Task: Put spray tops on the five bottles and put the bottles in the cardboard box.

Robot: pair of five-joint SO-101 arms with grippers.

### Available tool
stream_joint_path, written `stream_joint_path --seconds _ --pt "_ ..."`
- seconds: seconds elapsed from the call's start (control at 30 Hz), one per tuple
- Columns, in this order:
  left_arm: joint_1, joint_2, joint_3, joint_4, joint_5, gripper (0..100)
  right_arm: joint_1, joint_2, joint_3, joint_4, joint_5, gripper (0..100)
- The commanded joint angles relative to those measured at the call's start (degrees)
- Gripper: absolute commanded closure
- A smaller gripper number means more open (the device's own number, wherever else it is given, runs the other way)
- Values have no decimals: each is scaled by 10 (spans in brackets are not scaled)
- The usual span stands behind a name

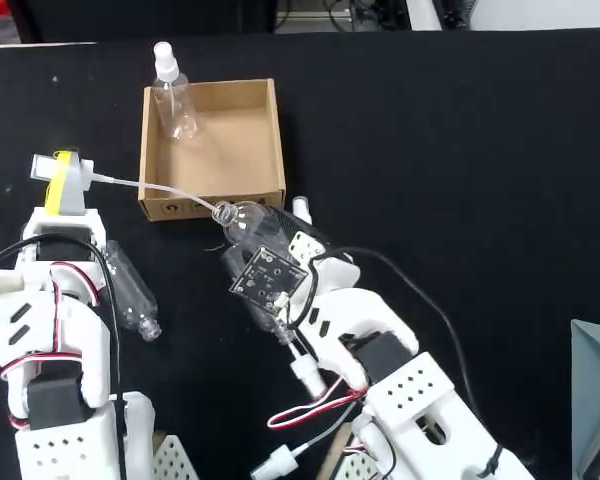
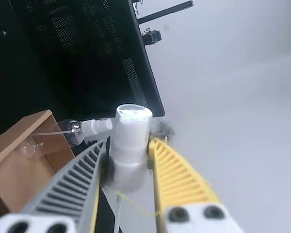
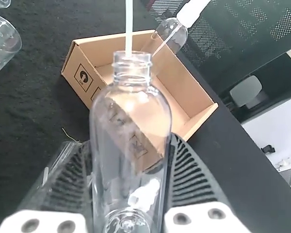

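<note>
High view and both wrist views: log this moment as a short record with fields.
left gripper: shut on spray top
right gripper: shut on held bottle, no top on it
dip tube: runs from the spray top to the held bottle's mouth
cardboard box: one capped bottle in a far corner
lying bottle: on its side on the table, no top on it
loose spray top: on the table at the near edge
</note>
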Motion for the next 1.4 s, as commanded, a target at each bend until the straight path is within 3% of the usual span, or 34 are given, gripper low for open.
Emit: stream_joint_path --seconds 0.0,0.5,0.67,0.83,1.37 --pt "63 -8 5 -17 -34 971 -11 -21 -8 -18 1 988" --pt "116 -7 15 -15 -40 971 -8 -21 -14 -18 1 988" --pt "145 -7 21 -18 -73 971 -9 -21 -14 -18 0 988" --pt "169 -7 22 -15 -98 971 -9 -21 -22 -18 -52 987" --pt "175 -3 22 -17 -109 971 -8 -21 -26 -18 -63 987"
